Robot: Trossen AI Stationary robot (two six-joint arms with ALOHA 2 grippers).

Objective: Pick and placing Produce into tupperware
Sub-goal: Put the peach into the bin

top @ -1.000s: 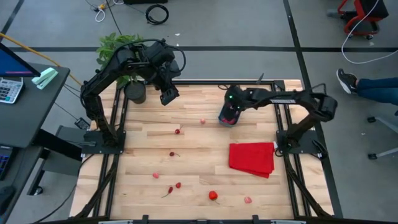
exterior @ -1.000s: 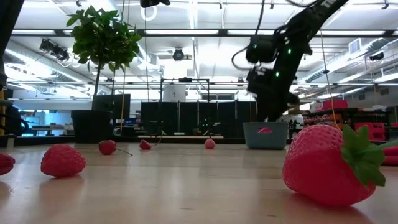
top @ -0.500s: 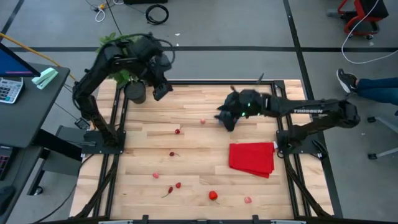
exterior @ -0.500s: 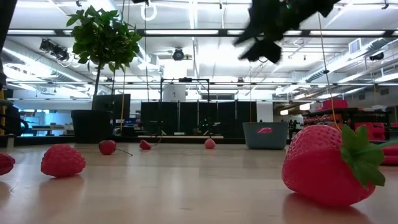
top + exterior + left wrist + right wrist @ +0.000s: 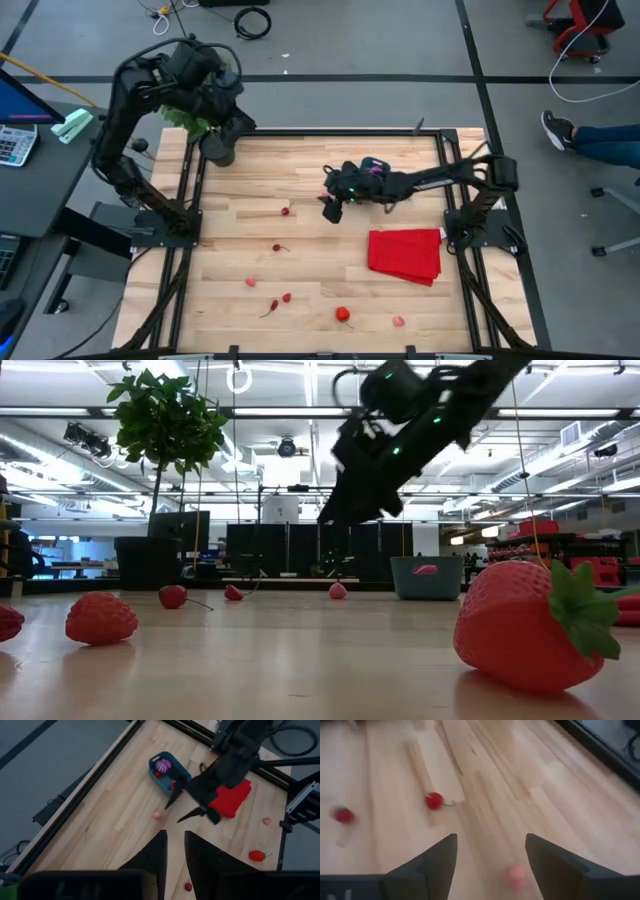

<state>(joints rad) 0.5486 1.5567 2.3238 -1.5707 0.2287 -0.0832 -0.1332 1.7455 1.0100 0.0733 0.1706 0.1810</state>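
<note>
The blue tub stands on the far right part of the table and holds a spiky purple fruit and a red one. In the high view my right arm covers most of it. My right gripper hangs open above the table, left of the tub. A small pink fruit lies on the wood just beyond its fingers. More red fruits lie loose: a cherry, another and a strawberry. My left gripper is raised over the far left corner, with only a narrow gap between its fingers.
A dark plant pot stands at the far left corner under my left arm. A flat red cloth lies right of centre. A big strawberry and a smaller one lie close to the near edge.
My right gripper has risen out of the tub and swung toward the table's left, and now hangs over the pink fruit. My left arm has pulled back and up toward the far left corner. The fruits on the table have not moved.
</note>
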